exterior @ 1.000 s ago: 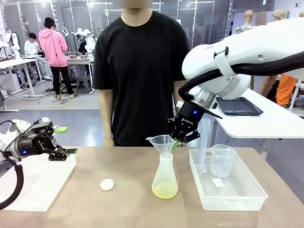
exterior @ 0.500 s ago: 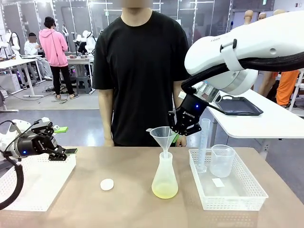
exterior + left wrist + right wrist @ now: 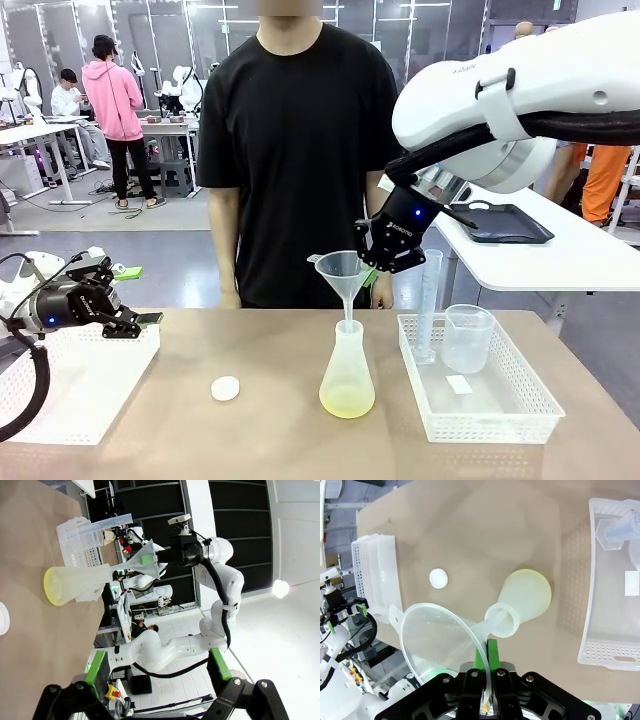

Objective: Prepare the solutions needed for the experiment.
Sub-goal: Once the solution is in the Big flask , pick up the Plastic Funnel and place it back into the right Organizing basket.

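Solution [image 3: 347,403]: shallow pale yellow-green layer in bottom of flask [image 3: 347,365], upright approx mid tabletop [image 3: 260,345], just left of R basket [image 3: 478,432].

Changed in last sec: R claw [image 3: 371,277], clamped shut on rim of funnel [image 3: 341,268], has gone up and a bit toward far edge, taking funnel w/ it. Stem sat well down in flask neck before; now its tip is right at the mouth. Can't tell if it's fully clear yet. Wrist view looks down through the funnel, stem lined up w/ the flask mouth. Flask hasn't shifted, liquid level looks same.

L claw [image 3: 136,296]: jaws wide apart, nothing in them, hanging over L basket [image 3: 75,385] at left edge, same spot as a sec ago.

Unmoved: white cap [image 3: 225,388] lying left of flask toward front edge; cylinder [image 3: 430,300] and beaker [image 3: 467,338] standing in far end of R basket, both look empty. Person [image 3: 300,150] stands at far edge, hands not in play.

Meaning, IMO: pouring thru funnel is over and funnel is coming off. Likely left: park funnel somewhere, then cap the flask.

Watch: stem snagging the neck on the way out could tip the light flask; drips off stem onto tabletop.
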Robot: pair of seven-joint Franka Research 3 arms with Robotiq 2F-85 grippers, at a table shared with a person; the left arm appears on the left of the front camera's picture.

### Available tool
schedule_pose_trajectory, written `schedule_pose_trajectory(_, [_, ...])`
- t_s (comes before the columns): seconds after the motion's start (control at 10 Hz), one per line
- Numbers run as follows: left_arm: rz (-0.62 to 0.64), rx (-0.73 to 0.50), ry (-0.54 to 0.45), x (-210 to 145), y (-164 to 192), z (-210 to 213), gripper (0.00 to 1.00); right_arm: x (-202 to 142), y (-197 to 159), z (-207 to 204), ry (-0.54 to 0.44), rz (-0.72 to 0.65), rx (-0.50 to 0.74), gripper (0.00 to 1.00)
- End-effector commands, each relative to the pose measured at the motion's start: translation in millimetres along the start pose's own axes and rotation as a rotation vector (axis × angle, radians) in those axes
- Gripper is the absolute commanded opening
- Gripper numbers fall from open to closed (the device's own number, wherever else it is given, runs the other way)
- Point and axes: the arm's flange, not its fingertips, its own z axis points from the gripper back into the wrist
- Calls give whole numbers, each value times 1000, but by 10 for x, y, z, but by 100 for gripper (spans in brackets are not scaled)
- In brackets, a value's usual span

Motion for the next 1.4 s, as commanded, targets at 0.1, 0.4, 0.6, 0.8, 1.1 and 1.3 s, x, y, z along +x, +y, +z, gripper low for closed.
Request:
schedule_pose_trajectory(0.1, [-6, -9, -10, 10, -9, -12, 100, -133, 19, 138, -72, 43, 11, 0])
schedule_pose_trajectory(0.4, [-6, -9, -10, 10, -9, -12, 100, -192, 82, 308, -89, 67, 24, 0])
schedule_pose_trajectory(0.6, [-6, -9, -10, 10, -9, -12, 100, -190, 57, 345, -76, 64, 29, 0])
schedule_pose_trajectory(0.8, [-6, -9, -10, 10, -9, -12, 100, -269, -108, 403, -73, 82, 48, 0])
schedule_pose_trajectory(1.1, [-6, -9, -10, 10, -9, -12, 100, -527, -701, 582, -88, 44, 88, 0])
schedule_pose_trajectory(1.3, [-6, -9, -10, 10, -9, -12, 100, -654, -1184, 709, -145, -7, 99, 0])
